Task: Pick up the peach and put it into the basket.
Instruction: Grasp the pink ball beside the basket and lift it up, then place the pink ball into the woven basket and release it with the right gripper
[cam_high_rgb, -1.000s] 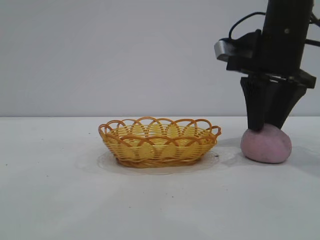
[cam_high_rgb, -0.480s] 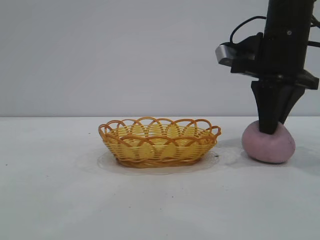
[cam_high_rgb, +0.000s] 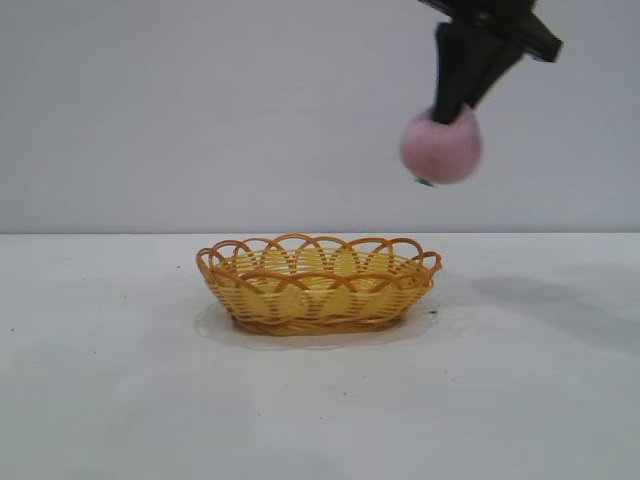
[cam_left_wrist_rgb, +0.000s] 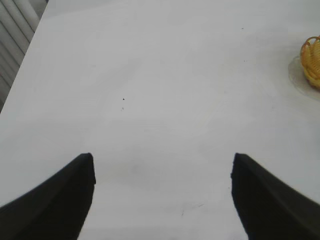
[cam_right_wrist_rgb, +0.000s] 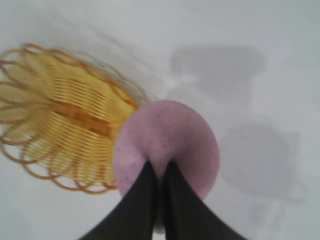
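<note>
The pale pink-purple peach (cam_high_rgb: 441, 146) hangs high above the table, just right of the basket's right end, pinched at its top by my right gripper (cam_high_rgb: 452, 112). The right wrist view shows the black fingers (cam_right_wrist_rgb: 147, 185) squeezed into a fold of the peach (cam_right_wrist_rgb: 170, 135), with the basket (cam_right_wrist_rgb: 55, 127) below and partly behind it. The yellow-orange wicker basket (cam_high_rgb: 318, 283) stands empty at the table's middle. My left gripper (cam_left_wrist_rgb: 162, 165) is open over bare white table, with the basket's rim (cam_left_wrist_rgb: 311, 60) at the edge of its view.
A faint round mark (cam_high_rgb: 205, 325) rings the basket on the white table (cam_high_rgb: 120, 400). The arm's shadow (cam_high_rgb: 560, 300) falls on the table at the right. A plain grey wall stands behind.
My right gripper closed on the peach where it lay on the table at the right, then lifted it high and moved it left toward the basket. The basket has not moved.
</note>
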